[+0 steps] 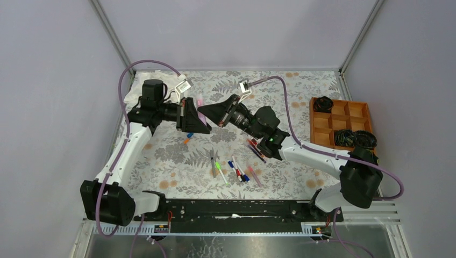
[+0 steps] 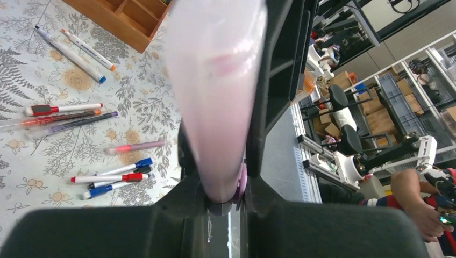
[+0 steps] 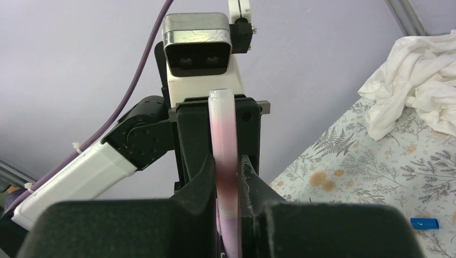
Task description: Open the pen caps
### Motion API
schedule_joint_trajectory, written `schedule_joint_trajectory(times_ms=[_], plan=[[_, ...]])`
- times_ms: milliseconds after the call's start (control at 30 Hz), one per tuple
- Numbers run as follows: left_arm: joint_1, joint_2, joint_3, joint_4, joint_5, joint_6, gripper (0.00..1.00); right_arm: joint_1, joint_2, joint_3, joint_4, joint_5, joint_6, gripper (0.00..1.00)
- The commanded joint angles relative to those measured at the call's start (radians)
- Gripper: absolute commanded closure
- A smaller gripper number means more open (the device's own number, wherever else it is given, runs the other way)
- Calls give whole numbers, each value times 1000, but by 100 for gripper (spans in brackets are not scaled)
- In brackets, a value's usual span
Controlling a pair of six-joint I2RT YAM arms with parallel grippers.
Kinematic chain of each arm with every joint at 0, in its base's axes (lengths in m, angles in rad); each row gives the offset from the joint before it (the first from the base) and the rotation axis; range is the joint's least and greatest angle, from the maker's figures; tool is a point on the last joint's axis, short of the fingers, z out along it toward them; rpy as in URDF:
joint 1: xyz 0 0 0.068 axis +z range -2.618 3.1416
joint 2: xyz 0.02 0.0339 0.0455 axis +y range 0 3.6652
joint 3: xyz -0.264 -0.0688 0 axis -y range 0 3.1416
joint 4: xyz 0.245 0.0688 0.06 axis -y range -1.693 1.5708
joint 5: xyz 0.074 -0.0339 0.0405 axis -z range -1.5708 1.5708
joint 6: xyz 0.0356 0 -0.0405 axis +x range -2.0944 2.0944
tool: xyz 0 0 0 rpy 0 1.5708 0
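Left gripper (image 1: 197, 115) and right gripper (image 3: 226, 167) both clamp 1 pink pen (image 2: 215, 80) mid-air. 1 blue cap (image 3: 425, 223) lies loose; other pens (image 2: 110, 177) look mostly capped.

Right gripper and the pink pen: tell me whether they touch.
Touching. Right wrist view: the right gripper clamps the pink pen from both sides.
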Motion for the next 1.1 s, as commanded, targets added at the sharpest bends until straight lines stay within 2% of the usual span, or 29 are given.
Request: schedule_joint_trajectory(times_ms=[0, 33, 133, 200, 300, 400, 567, 700, 900, 1067], plan=[[-4, -4, 9, 35, -29, 51, 100, 8, -33, -15, 9, 19, -3, 100], [-4, -1, 11, 17, -38, 73, 100, 8, -45, -15, -35, 26, -3, 99], [-4, 12, 25, -104, -102, 221, 100, -5, -91, 9, -204, 63, -19, 74], [-4, 21, 35, -194, -166, 337, 100, -46, -112, 58, -355, 35, -14, 60], [-29, 34, 43, -320, -323, 542, 100, -148, -127, 141, -533, -117, 4, 45], [-88, 42, 38, -393, -524, 663, 100, -220, -133, 217, -687, -248, -39, 36], [-222, 20, 9, -439, -796, 795, 100, -258, -16, 451, -1058, -482, -201, 34], [-280, -10, 9, -473, -871, 861, 100, -259, 56, 541, -1271, -548, -281, 29], [-324, -34, 24, -514, -882, 898, 100, -261, 62, 491, -1325, -576, -277, 29], [-363, -55, 6, -505, -951, 916, 100, -300, 58, 477, -1354, -571, -235, 30]])
